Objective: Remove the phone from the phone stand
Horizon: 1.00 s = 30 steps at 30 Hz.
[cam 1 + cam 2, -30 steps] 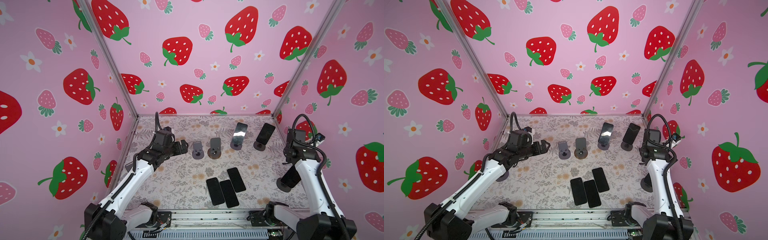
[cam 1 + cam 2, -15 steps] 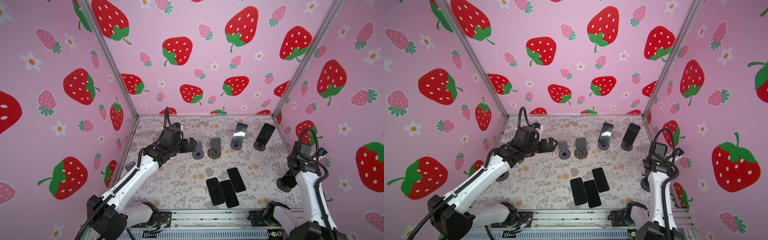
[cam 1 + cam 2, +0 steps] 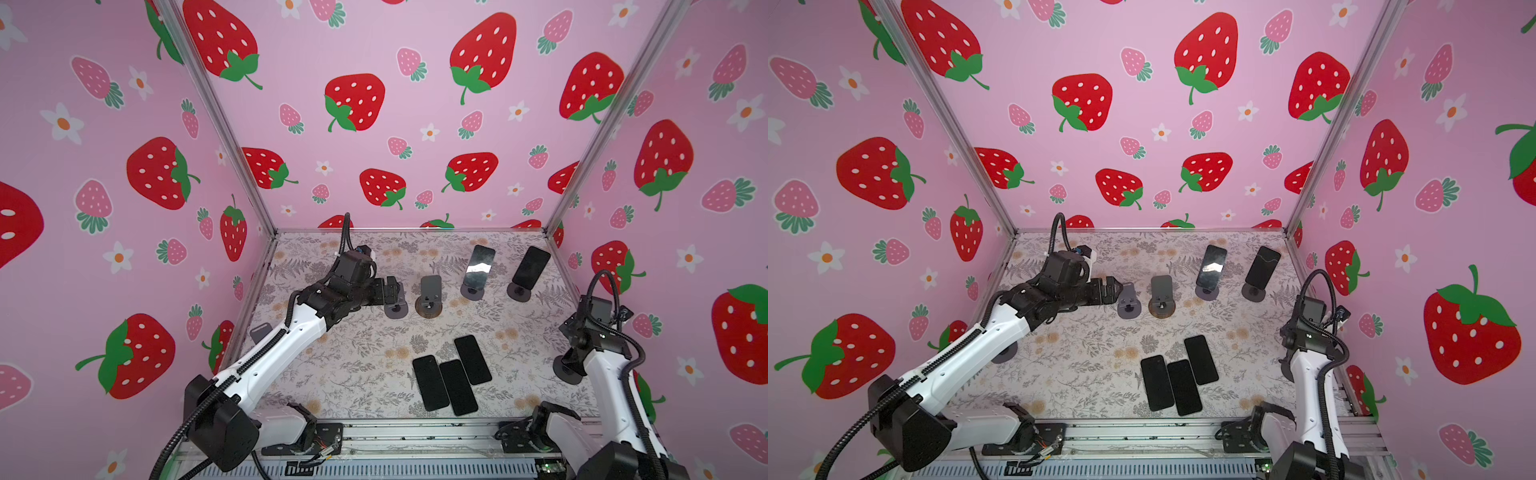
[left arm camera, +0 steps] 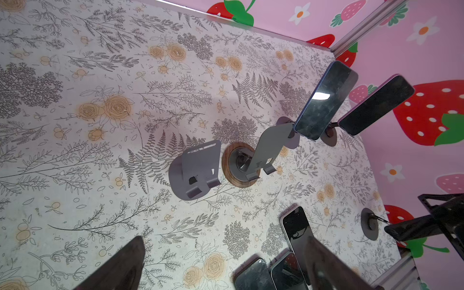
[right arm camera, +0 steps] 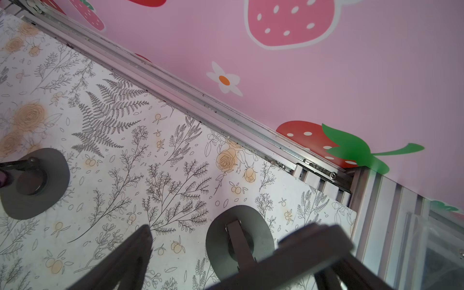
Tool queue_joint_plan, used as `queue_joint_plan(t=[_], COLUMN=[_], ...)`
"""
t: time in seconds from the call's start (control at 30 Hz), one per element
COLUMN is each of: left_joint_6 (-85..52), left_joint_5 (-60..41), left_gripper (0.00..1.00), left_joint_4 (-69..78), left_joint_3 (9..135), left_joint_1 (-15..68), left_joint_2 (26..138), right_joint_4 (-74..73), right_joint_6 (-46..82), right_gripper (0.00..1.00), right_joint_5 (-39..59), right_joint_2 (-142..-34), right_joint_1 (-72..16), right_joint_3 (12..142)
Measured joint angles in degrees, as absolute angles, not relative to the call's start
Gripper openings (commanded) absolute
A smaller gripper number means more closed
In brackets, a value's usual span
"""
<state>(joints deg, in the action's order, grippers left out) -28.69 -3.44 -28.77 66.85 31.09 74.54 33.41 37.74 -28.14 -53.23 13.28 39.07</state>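
My left tool (image 3: 1115,289), jaws apart, hovers near a bare grey stand (image 3: 1128,303) on the floral bench (image 3: 1079,357). My right tool (image 5: 226,238), jaws apart, hangs over a round stand base (image 5: 216,247) by the right wall (image 5: 326,75). At the back right, a reflective phone (image 3: 478,266) and a dark phone (image 3: 531,266) each lean on stands (image 3: 518,293). Three flat phones (image 3: 451,384) lie near the front.

This is a robot lab cell, a boxed-in test rig rather than a lived-in room. The floral-print worktop (image 3: 357,357) is walled on three sides by pink strawberry-print panels (image 3: 395,54) framed by aluminium posts (image 3: 226,124). Along the worktop's near edge a metal rail (image 3: 415,434) carries the left arm (image 3: 286,345) and the right arm (image 3: 611,386). Several phone stands (image 3: 429,291) and phones (image 3: 457,386) sit on the worktop.
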Motion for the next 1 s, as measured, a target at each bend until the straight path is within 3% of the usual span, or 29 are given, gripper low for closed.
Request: queue_joint_plan(t=[0.3,0.6,1.0], left_joint_6=[-28.8,-29.0,-29.8], left_joint_5=[-3.5,-3.7,-5.6], left_gripper=[1.0,1.0,1.0], left_joint_4=[-28.6,-28.3,-27.2], left_joint_3=[66.9,66.9,66.9], left_joint_1=[31.7,31.8,31.8], left_joint_2=[75.4,75.5,78.5], right_joint_4=[32.2,33.0,38.2], right_joint_6=[38.1,38.4,38.3], right_gripper=[0.88,1.0,1.0], right_joint_5=[-25.0,-24.1,-22.0], right_joint_2=[-48.9,-51.9,-55.4], right_joint_1=[13.3,13.3,13.3], right_joint_3=[37.2,37.4,42.9])
